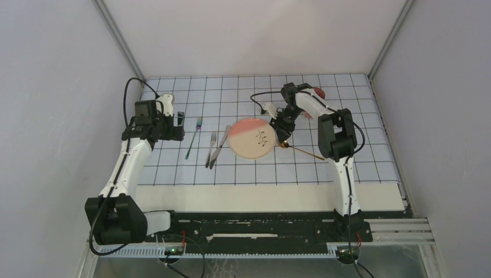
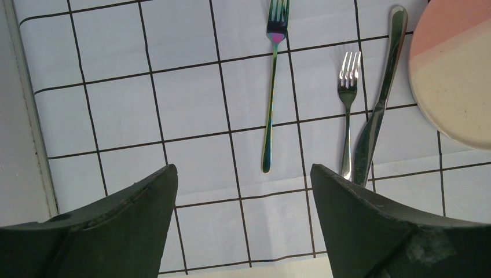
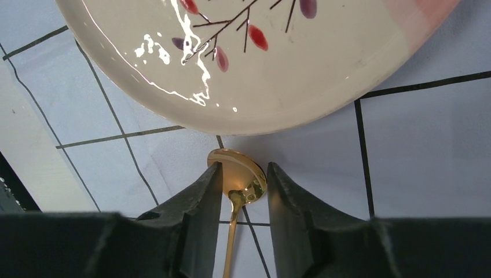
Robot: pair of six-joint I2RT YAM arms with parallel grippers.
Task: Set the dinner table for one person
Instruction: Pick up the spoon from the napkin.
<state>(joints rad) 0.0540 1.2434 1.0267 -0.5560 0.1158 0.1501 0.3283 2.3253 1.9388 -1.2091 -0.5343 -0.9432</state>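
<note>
- White walls (image 1: 243, 35) close the cell on three sides. The dinner table (image 1: 260, 198) fills it, and its cream top shows as a strip at the near edge.
- Over the rest of it lies a pale-blue gridded cloth (image 1: 347, 104), flat and smooth.
- At the middle of the cloth we see the plate (image 1: 246, 147). Just left of it lie the silver fork (image 2: 347, 116) and the knife (image 2: 376, 110), their near ends touching. The rainbow fork (image 2: 272, 98) lies further left, apart.
- The right gripper (image 3: 243, 169) has narrow jaws, one on each side of the bowl of the gold spoon (image 3: 237, 176). Both fingers seem to touch it. The spoon lies on the cloth, just beside the plate's right near rim.
- We judge the step to be setting this spoon straight at the right of the plate.
- A round, polished bowl slips easily, so we should press firmly, lift only a little, stay off the plate rim, and lay the handle parallel to the knife.
- The left gripper (image 2: 243, 169) hovers wide and empty, left of the forks.
</note>
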